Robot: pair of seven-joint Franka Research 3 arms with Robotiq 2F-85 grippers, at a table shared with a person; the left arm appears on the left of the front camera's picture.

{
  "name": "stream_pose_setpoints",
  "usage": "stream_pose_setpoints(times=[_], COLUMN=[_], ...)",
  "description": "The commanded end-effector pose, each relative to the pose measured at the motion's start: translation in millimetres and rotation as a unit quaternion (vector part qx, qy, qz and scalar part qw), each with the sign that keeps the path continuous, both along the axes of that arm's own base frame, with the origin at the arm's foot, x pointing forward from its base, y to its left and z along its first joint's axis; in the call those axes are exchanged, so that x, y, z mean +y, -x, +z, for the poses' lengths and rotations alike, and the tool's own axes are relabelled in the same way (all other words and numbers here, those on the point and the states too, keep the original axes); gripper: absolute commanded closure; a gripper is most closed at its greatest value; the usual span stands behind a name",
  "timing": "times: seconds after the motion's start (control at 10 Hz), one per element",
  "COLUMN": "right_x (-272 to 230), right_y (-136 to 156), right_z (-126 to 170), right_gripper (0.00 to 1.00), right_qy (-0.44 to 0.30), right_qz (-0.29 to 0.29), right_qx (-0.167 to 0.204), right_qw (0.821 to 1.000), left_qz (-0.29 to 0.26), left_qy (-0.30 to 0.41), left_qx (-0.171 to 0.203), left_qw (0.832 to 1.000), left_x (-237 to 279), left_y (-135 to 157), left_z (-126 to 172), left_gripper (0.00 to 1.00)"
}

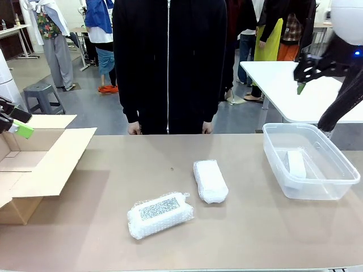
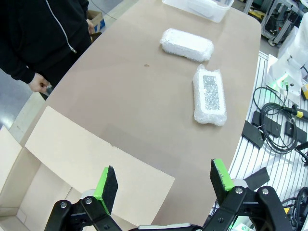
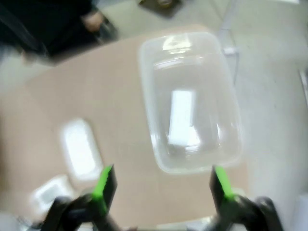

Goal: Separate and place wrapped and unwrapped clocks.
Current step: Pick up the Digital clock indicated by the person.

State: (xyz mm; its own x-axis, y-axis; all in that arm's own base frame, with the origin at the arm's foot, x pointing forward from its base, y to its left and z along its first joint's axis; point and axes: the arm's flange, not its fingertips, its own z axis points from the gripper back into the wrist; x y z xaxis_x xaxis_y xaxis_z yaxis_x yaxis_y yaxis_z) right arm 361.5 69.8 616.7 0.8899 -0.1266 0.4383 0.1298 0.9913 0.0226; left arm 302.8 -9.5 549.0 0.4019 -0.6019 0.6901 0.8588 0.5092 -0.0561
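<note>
Tan tabletop [image 1: 244, 243] across the front view, with a person [image 1: 169, 62] in a black zipped top standing at the far edge, hands hanging at the sides. Far left: open cardboard box [image 1: 42, 164], flaps folded outward above the table, and above it the left gripper [image 2: 163, 180], green-padded fingers held wide apart over a flap, gripping nothing. Left of centre, near the front edge: bubble-wrap bundle with a grey speckled panel [image 1: 160, 214] facing up, lying at a slant. Just beyond and to its right, close but apart: second bubble-wrap bundle [image 1: 210, 180], plain white, pointing away toward the person. Further right: clear plastic bin [image 1: 315, 191], with the smooth white block [image 1: 296, 164] lying on its floor. Raised high above the bin: right gripper [image 3: 161, 180], fingers likewise spread wide and empty, its wrist view blurred.
</note>
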Motion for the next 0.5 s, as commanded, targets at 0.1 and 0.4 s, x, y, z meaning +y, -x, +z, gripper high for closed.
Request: stream_pose_setpoints(times=[0.1,0.4], right_x=[18,14], right_y=[60,135], right_z=[-35,-58], right_gripper=[0.00,0.00], right_qy=[-0.035,-0.050], right_qz=[0.257,0.441], right_qx=[-0.080,-0.155], right_qw=[0.962,0.883], left_qz=[-0.009,-0.009], left_qy=[0.006,0.006], left_qx=[-0.003,-0.003], left_qw=[1.000,1.000], left_x=[1,1], left_y=[-2,-2], left_z=[-1,-1], left_gripper=[0.00,0.00])
